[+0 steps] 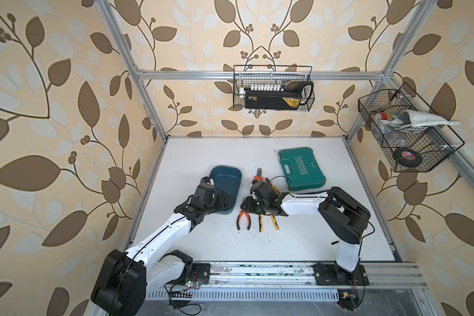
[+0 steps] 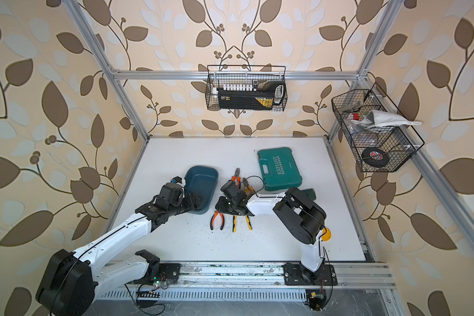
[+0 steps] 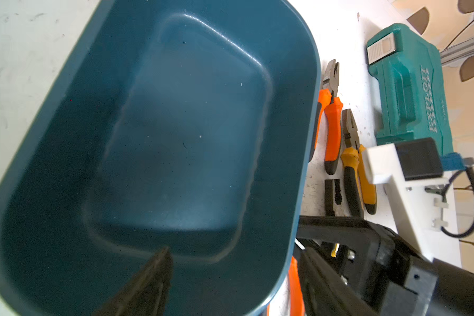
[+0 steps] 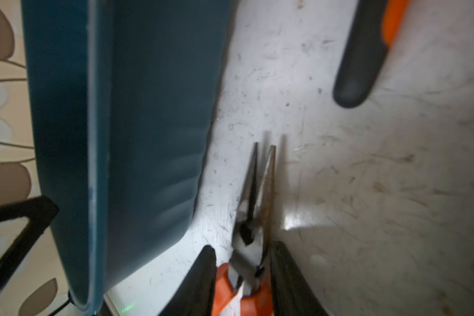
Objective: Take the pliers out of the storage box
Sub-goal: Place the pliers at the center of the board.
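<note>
Papering the booth, leaf-patterned wallpaper (image 1: 66, 109) rings a scuffed white table (image 1: 285, 240). There the storage box (image 1: 226, 175) sits, its bare floor fully seen only from the left wrist, the left gripper (image 3: 233, 250) spread wide astride its wall. Beside it lie the pliers (image 1: 258, 178). Only the right wrist view shows the right gripper (image 4: 244, 246) flanking an orange pair (image 4: 255, 219); grip unclear.
</note>
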You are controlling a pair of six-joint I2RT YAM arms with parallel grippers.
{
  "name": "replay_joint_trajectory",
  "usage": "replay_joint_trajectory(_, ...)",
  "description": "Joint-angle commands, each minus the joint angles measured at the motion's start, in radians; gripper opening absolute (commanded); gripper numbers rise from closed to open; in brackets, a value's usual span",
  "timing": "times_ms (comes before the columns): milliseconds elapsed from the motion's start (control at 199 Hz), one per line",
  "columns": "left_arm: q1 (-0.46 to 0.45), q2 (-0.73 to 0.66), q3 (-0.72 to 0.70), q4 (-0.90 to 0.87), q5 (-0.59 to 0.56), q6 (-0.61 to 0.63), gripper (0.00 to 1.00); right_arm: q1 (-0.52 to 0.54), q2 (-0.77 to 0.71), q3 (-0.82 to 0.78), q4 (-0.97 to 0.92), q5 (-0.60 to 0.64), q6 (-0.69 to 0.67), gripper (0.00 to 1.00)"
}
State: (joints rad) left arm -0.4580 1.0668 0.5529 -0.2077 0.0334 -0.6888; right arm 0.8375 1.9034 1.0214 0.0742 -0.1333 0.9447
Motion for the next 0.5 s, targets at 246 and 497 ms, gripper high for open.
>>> replay_joint_trajectory(246,0.005,0.013,0.007,0.024,0.021,0.015,0.76,0.021,-0.106,-0.03,-0.123,0.093,-0.029,0.41)
replay_joint_trajectory(497,0.004,0.02,0.007,0.025,0.018,0.014,0.76,0.121,-0.141,0.067,-0.322,0.264,-0.146,0.41)
